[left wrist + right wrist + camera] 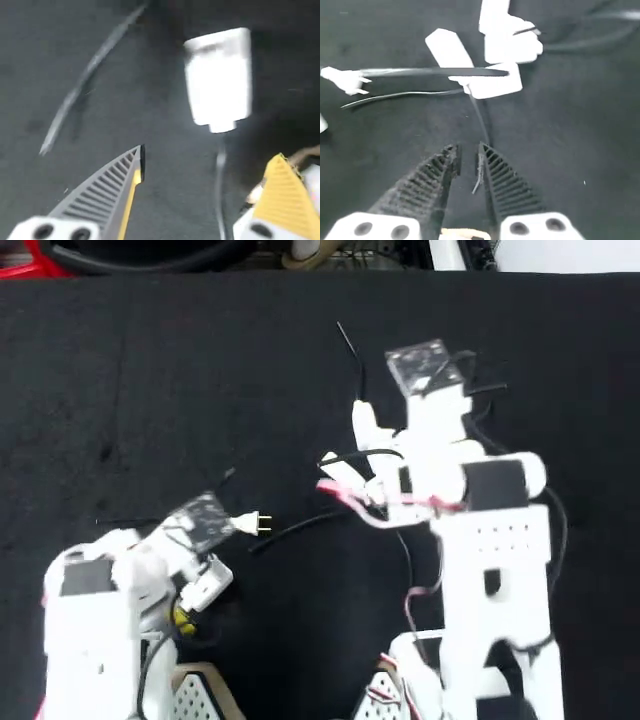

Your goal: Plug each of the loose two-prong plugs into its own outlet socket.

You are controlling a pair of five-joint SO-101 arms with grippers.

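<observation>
A white two-prong plug (250, 524) lies on the black table beside the left arm, its prongs pointing right; it also sits at the edge of the right wrist view (342, 80). My left gripper (209, 154) is open just short of a white block (217, 80) with a thin cable; the same block (205, 585) lies by the left arm. My right gripper (467, 147) has its black fingers nearly together, empty, high above a thin black cable (479, 117). That cable leads to a cluster of white outlet pieces (495, 85) (340, 470), seen from above beside the right arm.
Thin black cables (300, 527) trail across the black table (150, 370). Red and pink wires (345, 498) hang from the right arm (490, 540). The far left of the table holds only a thin stray wire (125, 521).
</observation>
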